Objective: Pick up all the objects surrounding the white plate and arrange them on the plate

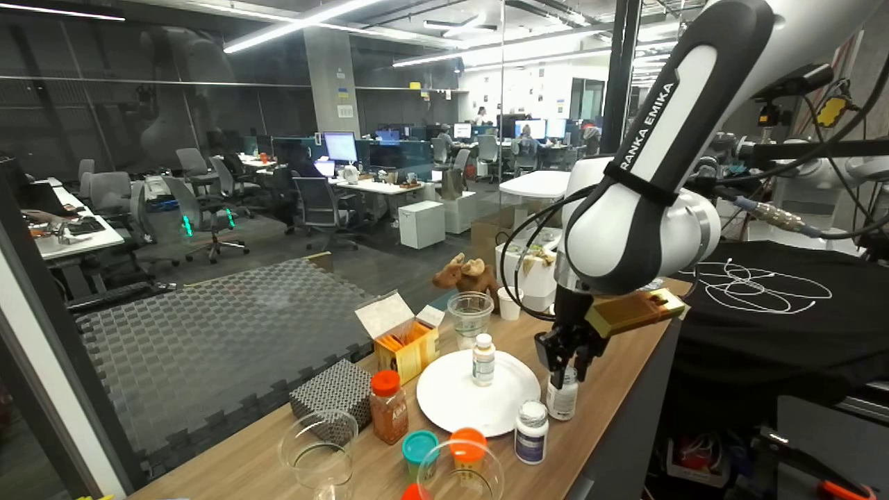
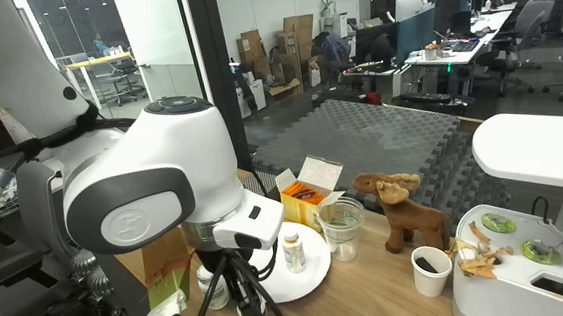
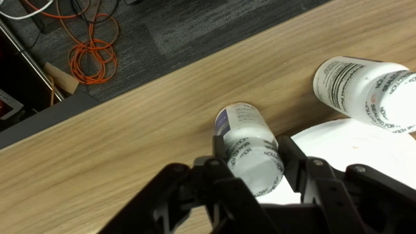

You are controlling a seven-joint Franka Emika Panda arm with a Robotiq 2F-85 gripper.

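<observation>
Wooden surface (image 1: pixel 611 378) fronts office desks (image 1: pixel 378 185) and chairs (image 1: pixel 318 200) in an exterior view, the white plate (image 1: pixel 444 403) between its long edges. In an exterior view, a toy moose (image 2: pixel 412 216) stands by the far edge, floor mat (image 2: pixel 360 124) beyond. Wrist view: the gripper's (image 3: pixel 253 148) fingers (image 3: pixel 294 159) narrowly flank a white bottle (image 3: pixel 252 149) between plate and edge; whether gripped cannot be told.

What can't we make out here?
Red item: mostly cut off by the bottom edge, exterior view.
Red-capped bottle: hidden in an exterior view by the arm.
Whether fingers grip bottle: wrist view, blurred dark fingers mask any contact.
Other bottle: partly cut off by the right edge, wrist view.
</observation>
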